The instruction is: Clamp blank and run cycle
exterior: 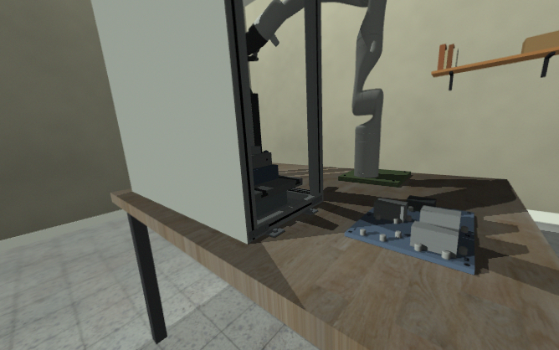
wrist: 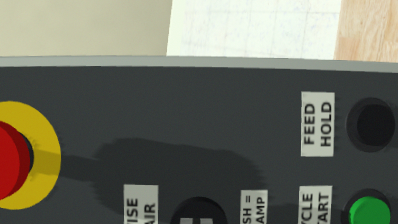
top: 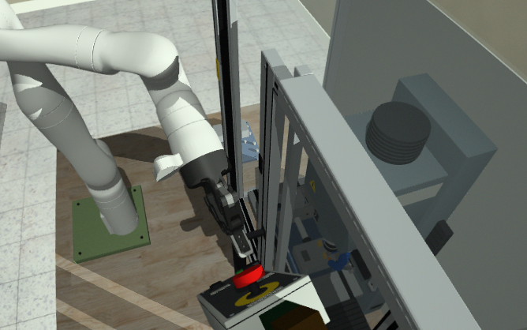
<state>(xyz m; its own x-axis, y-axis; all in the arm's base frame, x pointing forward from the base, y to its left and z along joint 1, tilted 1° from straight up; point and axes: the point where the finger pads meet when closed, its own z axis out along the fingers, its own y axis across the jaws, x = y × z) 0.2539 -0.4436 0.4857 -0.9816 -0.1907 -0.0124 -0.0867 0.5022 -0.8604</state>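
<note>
My gripper (top: 243, 249) is shut and empty. It points down just above the control column's dark panel (top: 225, 301) (wrist: 200, 110), behind the red stop button (top: 248, 275) (wrist: 7, 155). In the wrist view the black VISE AIR knob (wrist: 199, 214) sits at the bottom edge, right under the fingers' shadow. The green CYCLE START button (wrist: 369, 210) is at the lower right. The fingers themselves are out of that view. The vise (exterior: 268, 177) stands inside the guard (top: 355, 189) (exterior: 176, 105), and what lies between its jaws is hidden. Two light blanks (exterior: 435, 236) (exterior: 441, 214) and darker blocks (exterior: 389, 209) stand on the blue plate (exterior: 468, 261).
A black FEED HOLD button (wrist: 372, 125) sits above the green one. The guard's tall dark door frame (top: 226, 99) (exterior: 314, 105) rises right beside my wrist, and its handle (top: 258, 233) sticks out near the fingers. I cannot tell whether the door is shut. The arm's green base (top: 91, 237) is to the left.
</note>
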